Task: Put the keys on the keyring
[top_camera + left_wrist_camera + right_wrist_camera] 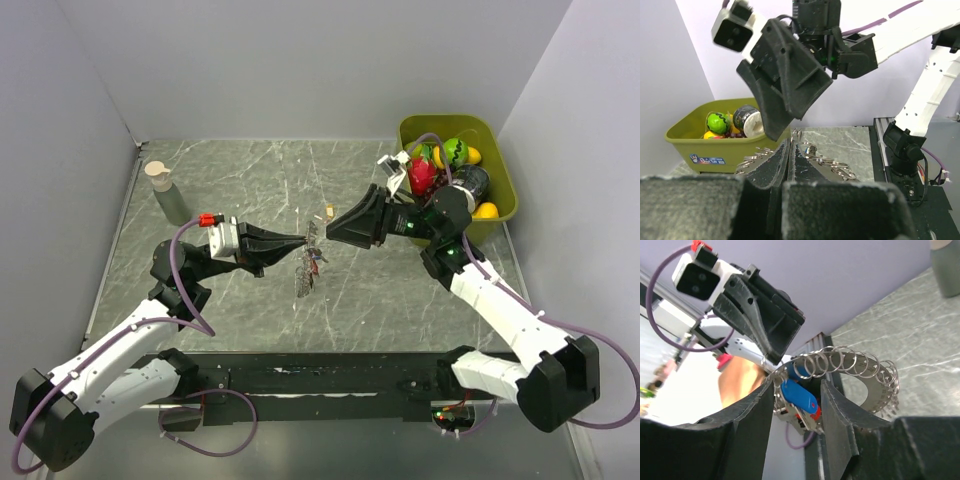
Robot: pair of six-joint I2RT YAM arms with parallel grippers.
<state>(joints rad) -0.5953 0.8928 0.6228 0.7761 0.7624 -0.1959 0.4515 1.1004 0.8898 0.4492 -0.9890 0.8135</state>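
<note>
Left pincer [303,238] clamped on keyring [879,385], right pincer [330,228] parted around blue key [799,396], bin sticker [706,160] unreadable

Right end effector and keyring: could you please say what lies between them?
A blue-headed key, framed by the right end effector, in front of the keyring; right wrist view.

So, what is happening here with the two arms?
The left gripper is shut on the keyring and holds it over the table. The right gripper meets it from the other side, jaws apart around a blue-headed key at the ring. Whether they touch that key, I cannot tell.
</note>
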